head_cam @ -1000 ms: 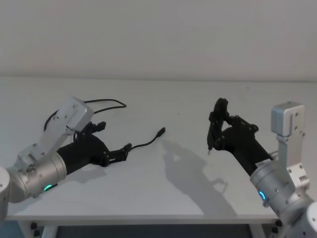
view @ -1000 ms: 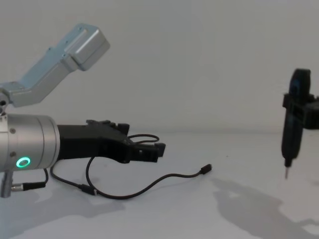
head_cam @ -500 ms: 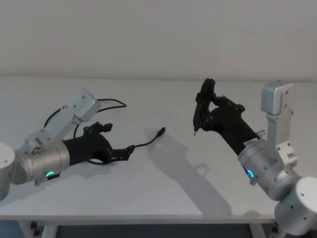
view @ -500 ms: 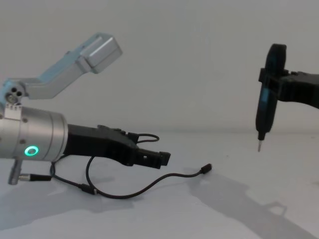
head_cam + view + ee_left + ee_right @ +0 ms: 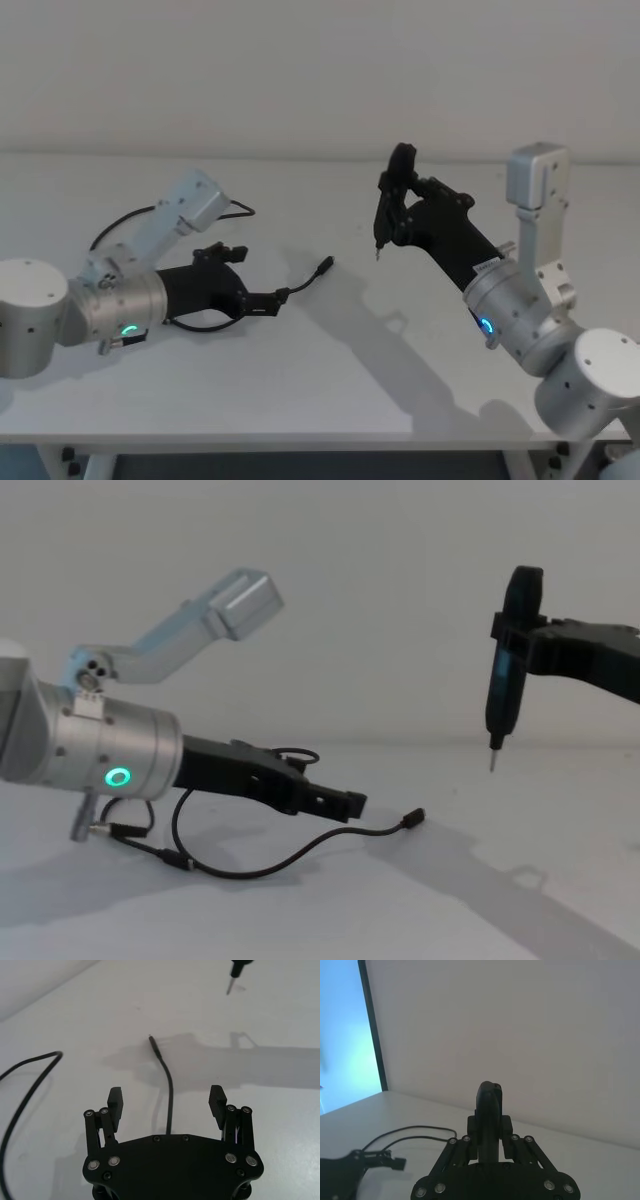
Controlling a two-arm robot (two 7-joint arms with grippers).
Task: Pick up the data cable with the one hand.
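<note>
1. Nearest, the left tool (image 5: 167, 1102) reaches low over the tabletop (image 5: 330, 370). Its fingers (image 5: 115, 1102) are spread wide and hold nothing.
2. The data cable (image 5: 168, 1085) lies flat on the tabletop and runs straight up the gap between those fingers. As far as can be seen it touches neither of them.
3. By its looks the cable is light, thin and limp. It will likely sag and trail from whatever point is pinched. Its smooth jacket could slide through pads that do not close fully.
4. The straight stretch between the fingers, a little behind the end, seems the best place to hold. There the closing direction crosses the cord.
5. Beyond the tool this stretch ends in a small plug (image 5: 325, 266), which points away from the robot and toward its right. The cord's long axis here follows the tool's reach.
6. Farther back and to the left, the cord curves in loose loops (image 5: 235, 207) beside the left arm. Taken whole, the cable lies roughly left to right across the tabletop.
7. Well apart on the right, the right tool (image 5: 405, 200) is raised above the tabletop. It is pressed onto a black electric screwdriver, whose silver tip hangs downward.
</note>
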